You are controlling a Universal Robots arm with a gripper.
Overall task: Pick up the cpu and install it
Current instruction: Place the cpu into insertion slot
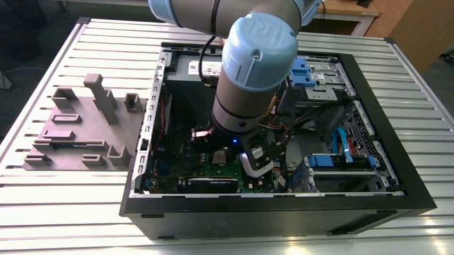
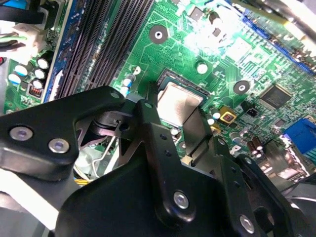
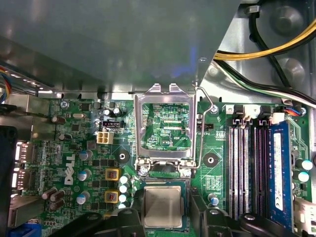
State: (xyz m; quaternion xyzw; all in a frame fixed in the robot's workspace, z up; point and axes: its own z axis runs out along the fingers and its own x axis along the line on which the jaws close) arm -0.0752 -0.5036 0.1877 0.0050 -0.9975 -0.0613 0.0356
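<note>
Ribbed aluminium slats make up the table point(image 1: 64, 212) under everything I can see from the exterior view. On it lies an open black computer case point(image 1: 284, 212), and on the exterior view's left of the case sits a grey plastic fixture point(image 1: 78, 130) with upright blocks, well apart from my arm. I have the robot arm point(image 1: 252, 69) reaching down into the case over the green motherboard point(image 1: 212, 170).

In both wrist views the cpu point(image 3: 162, 207), a square chip with a silver-grey top, sits between the black fingers point(image 2: 150, 133) of my hand point(image 2: 178, 129), just above the board. The fingers stand against its two opposite edges, so I read the hand as closed on the cpu point(image 2: 178, 106).

In the first wrist view the socket's metal load frame point(image 3: 164, 126) is flipped up and open, green board showing through its window, with the thin wire lever point(image 3: 200, 128) raised beside it. The cpu lies just beside the frame's hinge end. Black memory slots point(image 3: 244, 163) and one blue memory module point(image 3: 277, 168) run alongside, and yellow and black cables point(image 3: 266, 47) cross the metal chassis wall above.
</note>
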